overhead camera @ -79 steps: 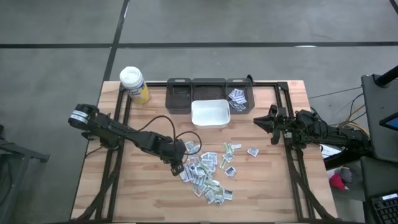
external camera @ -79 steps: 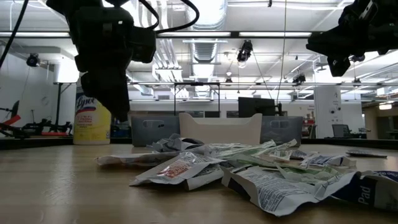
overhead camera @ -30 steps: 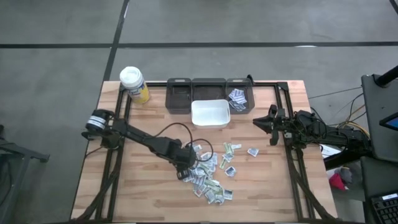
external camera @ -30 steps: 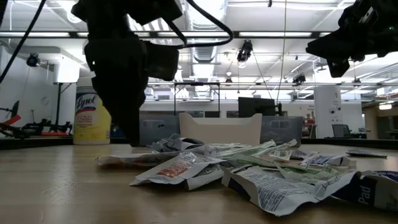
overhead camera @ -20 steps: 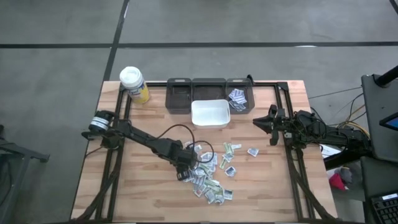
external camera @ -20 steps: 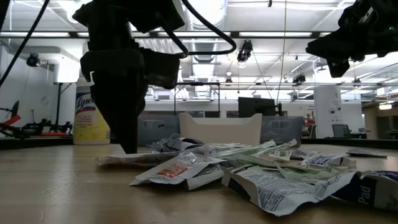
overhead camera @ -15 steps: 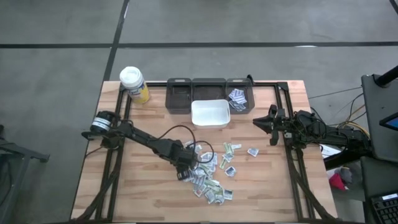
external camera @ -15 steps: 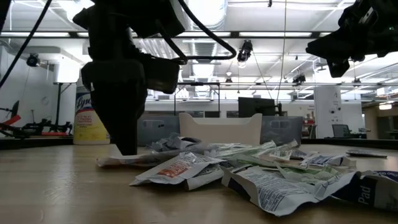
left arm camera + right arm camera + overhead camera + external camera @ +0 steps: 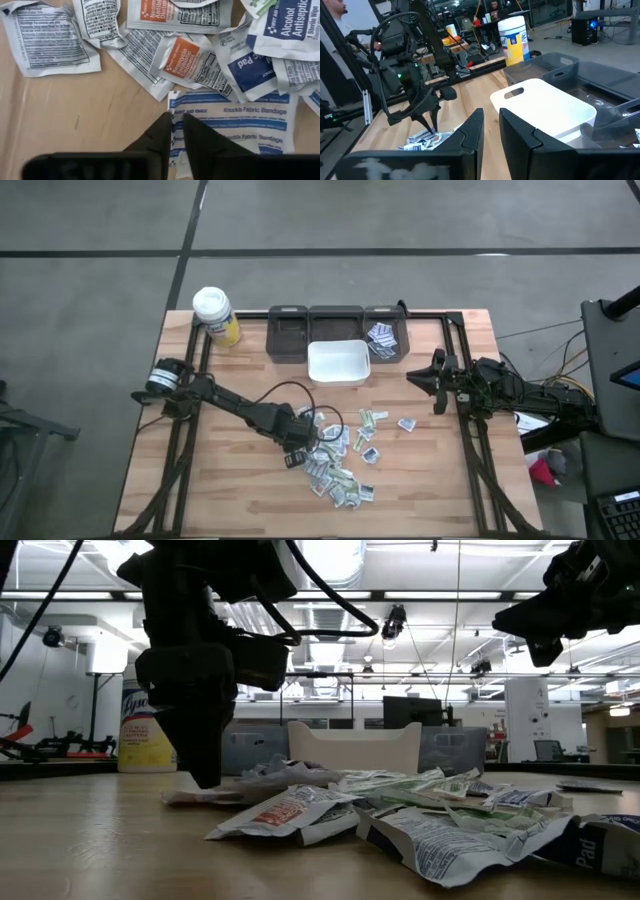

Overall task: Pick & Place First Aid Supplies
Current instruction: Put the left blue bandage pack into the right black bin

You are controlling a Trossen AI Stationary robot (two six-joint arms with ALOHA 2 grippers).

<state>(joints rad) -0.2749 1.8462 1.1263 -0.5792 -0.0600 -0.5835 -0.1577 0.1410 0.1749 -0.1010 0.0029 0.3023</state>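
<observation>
**Knuckle fabric bandage packet pinched at the pile's near edge**

The knuckle fabric bandage packet (image 9: 230,122), blue-striped and lying flat on the wooden table (image 9: 230,490), is right under my left gripper (image 9: 177,131). My two fingers have come nearly together across its short end, and the paper edge sits in the narrow gap between them, so I read this as a pinch on that packet, though the grip looks shallow. Its long axis runs sideways from my fingertips, in line with the pinch, with the rest of the packet tucked under an alcohol pad packet (image 9: 250,65) and an orange-printed antibiotic packet (image 9: 182,60). From above, I'm at the left edge of the heap of first aid packets (image 9: 335,455), low on the table.

Where it has to go lies beyond the heap from me: the white bin (image 9: 338,363) and the row of dark bins (image 9: 305,330) at the far side, one already holding packets. A straight lift should slide the bandage clear of its neighbours; a drag could scatter them.

My right gripper (image 9: 490,131) waits raised at the table's right side, well apart from the pile, fingers close together with nothing between them. My left arm is plainly the nearer one.
</observation>
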